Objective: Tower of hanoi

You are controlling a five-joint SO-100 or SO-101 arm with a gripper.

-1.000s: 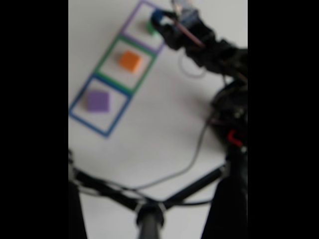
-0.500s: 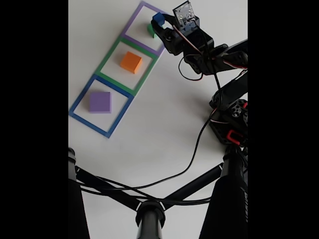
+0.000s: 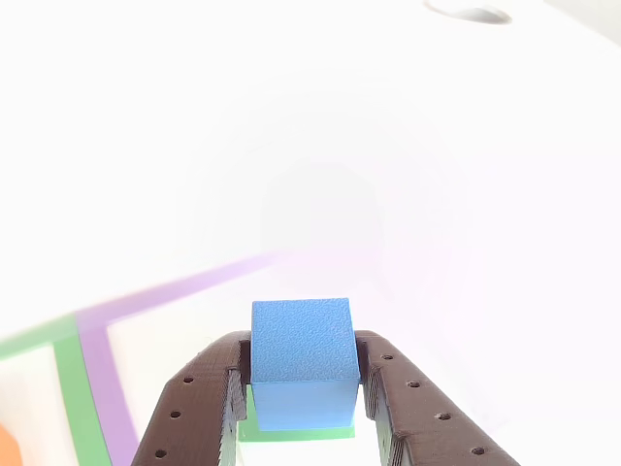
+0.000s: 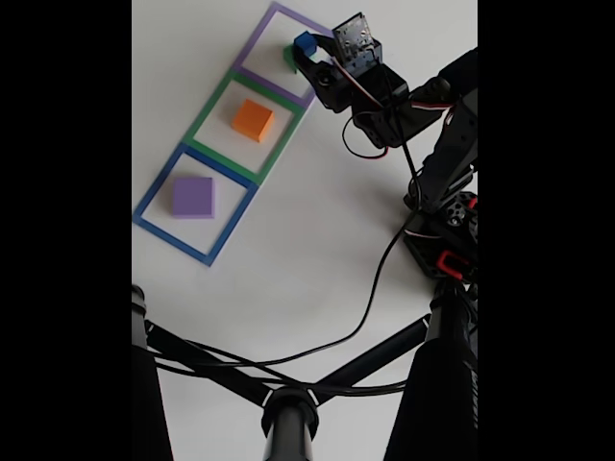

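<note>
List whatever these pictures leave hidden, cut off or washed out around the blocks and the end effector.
- Green cube: other view, mostly covered by the small blue cube; fixed view, a sliver behind the end effector.
- Orange cube: other view, cut off by the left edge.
- White table: other view, overexposed, outlines fade.
- Whether blue rests on green or is lifted: cannot tell.

Green cube point(image 3: 296, 429) mostly hidden under blue cube point(image 3: 301, 361)
</note>
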